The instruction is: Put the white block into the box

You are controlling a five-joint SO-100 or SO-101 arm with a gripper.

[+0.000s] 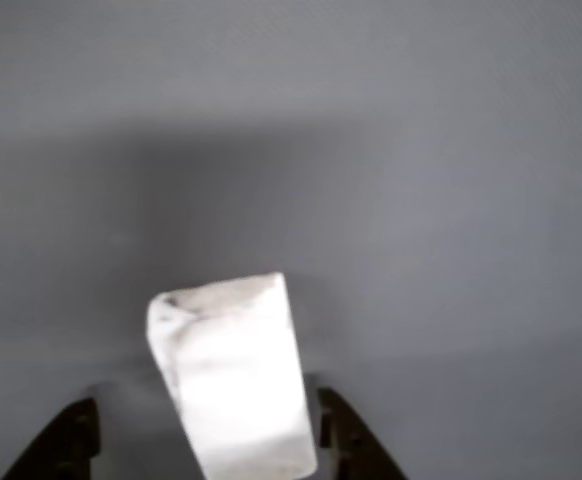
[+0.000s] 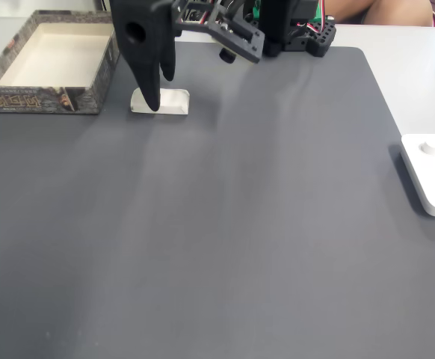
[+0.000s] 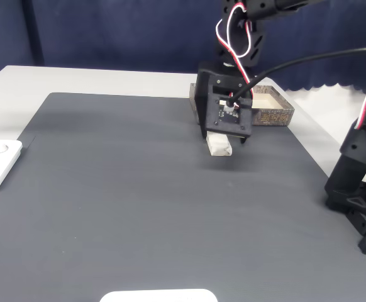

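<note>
We see a dark grey mat (image 2: 262, 224) on a pale table (image 3: 76, 78), with a blue curtain (image 3: 107, 31) behind. There is one white block (image 2: 167, 102), one box (image 2: 45, 96) and two white devices (image 2: 433, 173). The block lies on the mat just beside the box. Our gripper (image 1: 207, 420) is partly open, and the block sits between its two dark fingers (image 1: 356, 440), nearer one.

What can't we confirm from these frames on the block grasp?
- Finger contact: in the other view the gripper straddles the white block, but the bottom edge cuts off all but the tips.
- Block's near end: hidden by the gripper in a fixed view.
- The box: mostly behind the arm in a fixed view.
</note>
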